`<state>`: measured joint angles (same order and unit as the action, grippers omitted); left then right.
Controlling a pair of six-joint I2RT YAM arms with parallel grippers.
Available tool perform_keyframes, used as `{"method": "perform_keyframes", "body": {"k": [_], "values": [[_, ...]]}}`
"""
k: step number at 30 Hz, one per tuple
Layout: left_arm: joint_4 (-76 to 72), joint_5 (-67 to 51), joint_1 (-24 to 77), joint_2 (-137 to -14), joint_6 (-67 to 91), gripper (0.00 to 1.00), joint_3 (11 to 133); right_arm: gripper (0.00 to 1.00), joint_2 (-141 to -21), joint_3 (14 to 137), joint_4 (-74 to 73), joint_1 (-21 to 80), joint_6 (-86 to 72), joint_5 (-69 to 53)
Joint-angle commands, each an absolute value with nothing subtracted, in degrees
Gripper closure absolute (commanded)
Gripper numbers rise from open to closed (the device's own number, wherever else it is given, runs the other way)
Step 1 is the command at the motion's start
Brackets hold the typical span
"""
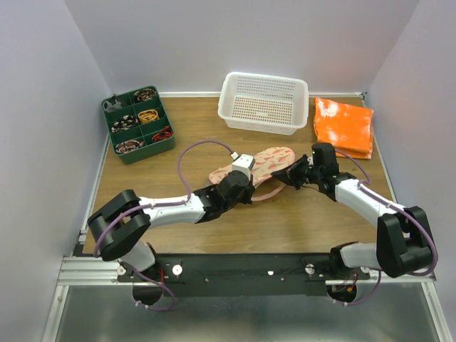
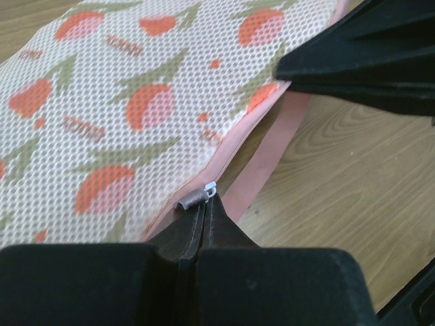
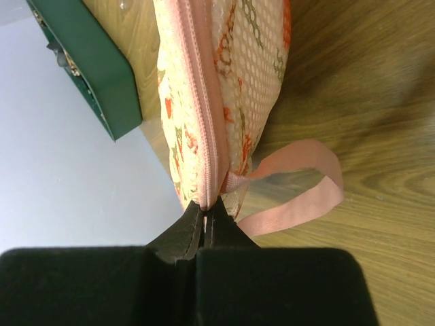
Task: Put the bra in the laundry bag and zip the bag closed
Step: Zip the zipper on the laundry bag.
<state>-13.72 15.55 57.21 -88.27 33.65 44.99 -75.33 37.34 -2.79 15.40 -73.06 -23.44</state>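
Both end effectors [image 2: 202,204] [image 3: 207,212] clamp the laundry bag [image 1: 271,158].

Bright, even overhead light, soft shadows; 2 wrist views blurry up close.

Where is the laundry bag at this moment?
In the top view, the laundry bag lies mid-table, in front of the white basket, between the left hand and right hand, both gripping its edge.
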Motion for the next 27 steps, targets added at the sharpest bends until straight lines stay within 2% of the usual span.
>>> {"method": "perform_keyframes", "body": {"k": [1,14,21,22,27], "values": [[-7.3,20.7,57.6,-83.1,32.7,1.0,40.1,0.99,-75.4,39.0,-3.3,12.5,-70.8,-17.7],[-0.7,24.3,57.6,-73.3,33.7,1.0,36.2,0.99,-79.6,42.0,-3.5,9.5,-67.5,-18.3],[-0.1,24.2,57.6,-70.9,35.0,1.0,33.4,0.99,-83.9,44.6,-1.7,9.3,-65.1,-23.3],[-0.3,23.9,57.6,-70.7,35.0,1.0,33.1,0.97,-84.4,45.1,-1.5,9.3,-64.3,-24.2],[-1.1,23.4,57.6,-72.6,34.0,1.0,36.3,0.68,-84.6,46.3,-2.4,9.4,-60.6,-32.5]]}}
